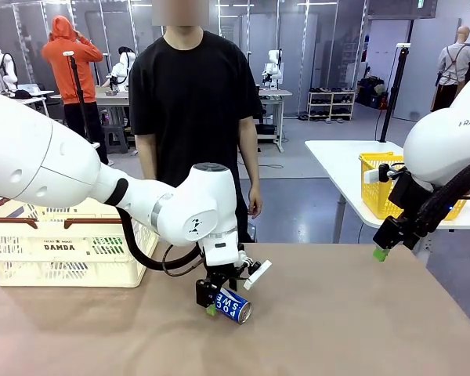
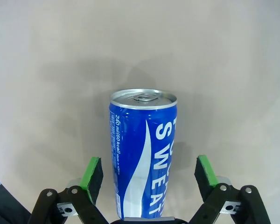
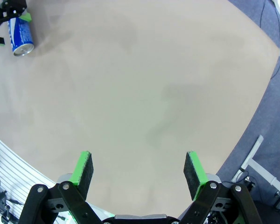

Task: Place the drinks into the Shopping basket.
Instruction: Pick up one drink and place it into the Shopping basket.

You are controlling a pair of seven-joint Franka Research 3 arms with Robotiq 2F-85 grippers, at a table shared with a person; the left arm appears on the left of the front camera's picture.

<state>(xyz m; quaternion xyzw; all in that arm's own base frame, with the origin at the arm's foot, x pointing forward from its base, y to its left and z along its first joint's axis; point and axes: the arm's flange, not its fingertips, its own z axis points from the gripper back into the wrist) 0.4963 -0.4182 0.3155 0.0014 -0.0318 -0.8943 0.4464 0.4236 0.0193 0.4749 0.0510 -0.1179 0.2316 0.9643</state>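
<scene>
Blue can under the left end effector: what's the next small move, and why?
Probably close the left end effector on the blue can. In the left wrist view its green pads stand open on either side of the can with gaps visible, so nothing is gripped yet. The can lies on its side on the table, and the Shopping basket sits off to the left.

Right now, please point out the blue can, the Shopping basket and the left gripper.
blue can (image 2: 143, 154), left wrist view, on its printed side.
Shopping basket (image 1: 63, 247), front view, on its front wall by the DAMDA print.
left gripper (image 2: 149, 171), left wrist view, midway between its open fingertips.
</scene>
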